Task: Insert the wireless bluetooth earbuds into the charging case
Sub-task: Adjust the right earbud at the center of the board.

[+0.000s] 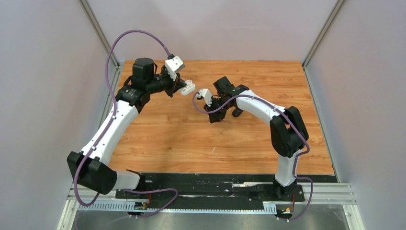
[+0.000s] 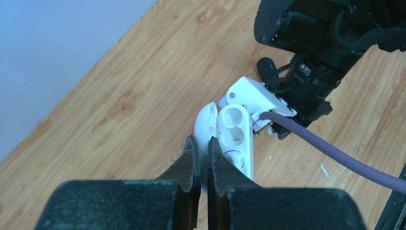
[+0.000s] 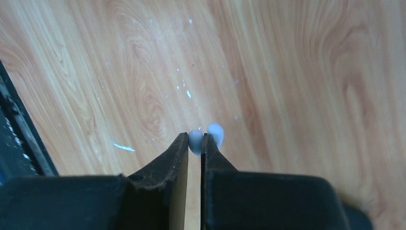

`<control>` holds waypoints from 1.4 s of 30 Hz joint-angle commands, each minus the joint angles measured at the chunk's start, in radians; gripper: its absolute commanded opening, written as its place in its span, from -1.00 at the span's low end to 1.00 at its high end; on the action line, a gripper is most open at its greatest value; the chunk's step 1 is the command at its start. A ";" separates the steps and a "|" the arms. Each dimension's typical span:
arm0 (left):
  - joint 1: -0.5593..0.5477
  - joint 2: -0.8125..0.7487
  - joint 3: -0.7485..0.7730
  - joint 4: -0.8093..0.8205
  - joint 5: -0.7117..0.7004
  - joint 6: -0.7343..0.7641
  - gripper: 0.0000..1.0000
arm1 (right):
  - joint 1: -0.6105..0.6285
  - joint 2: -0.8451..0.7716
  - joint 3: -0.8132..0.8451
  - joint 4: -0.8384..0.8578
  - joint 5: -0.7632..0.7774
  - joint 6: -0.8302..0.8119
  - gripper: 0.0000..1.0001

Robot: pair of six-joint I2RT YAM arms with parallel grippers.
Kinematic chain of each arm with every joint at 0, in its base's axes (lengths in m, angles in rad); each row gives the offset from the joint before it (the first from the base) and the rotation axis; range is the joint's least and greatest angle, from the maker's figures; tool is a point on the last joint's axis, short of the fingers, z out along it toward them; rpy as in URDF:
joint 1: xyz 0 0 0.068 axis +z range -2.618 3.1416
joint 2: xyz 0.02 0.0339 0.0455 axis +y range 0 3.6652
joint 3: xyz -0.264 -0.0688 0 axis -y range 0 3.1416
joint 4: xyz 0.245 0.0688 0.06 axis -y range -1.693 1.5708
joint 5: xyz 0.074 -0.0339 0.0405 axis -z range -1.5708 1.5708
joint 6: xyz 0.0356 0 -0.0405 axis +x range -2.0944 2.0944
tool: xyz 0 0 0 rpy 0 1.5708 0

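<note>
Two arms are seen from above, bent toward each other over an orange-brown wood-grain tabletop [image 1: 177,139]. The left gripper [image 1: 183,88] is held over the far middle of the board with a small white oval charging case [image 1: 190,87] at its tip, and the right arm [image 1: 261,106] ends just beside it. The buds and the case's opening cannot be made out at this range.

From the left wrist, more is shown. The black fingers are clamped on the case's lower end, the lid [image 2: 204,120] stands open to the left, and round wells [image 2: 232,125] are exposed in the base. A white camera mount [image 2: 251,96] and a purple cable [image 2: 325,148] of the other arm are seen just behind the case.

Only the right wrist view reveals a tiny white pebble-like earbud [image 3: 195,143], pinched between the nearly closed tips of the right gripper [image 3: 195,138], with wood grain behind it. A second pale lump [image 3: 216,134] is seen beside the right finger; whether it belongs to the same bud cannot be told.
</note>
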 commanded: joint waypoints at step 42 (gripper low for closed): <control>0.018 0.071 0.074 0.005 0.018 0.007 -1.00 | -0.167 0.349 0.287 0.068 -0.020 0.555 -0.02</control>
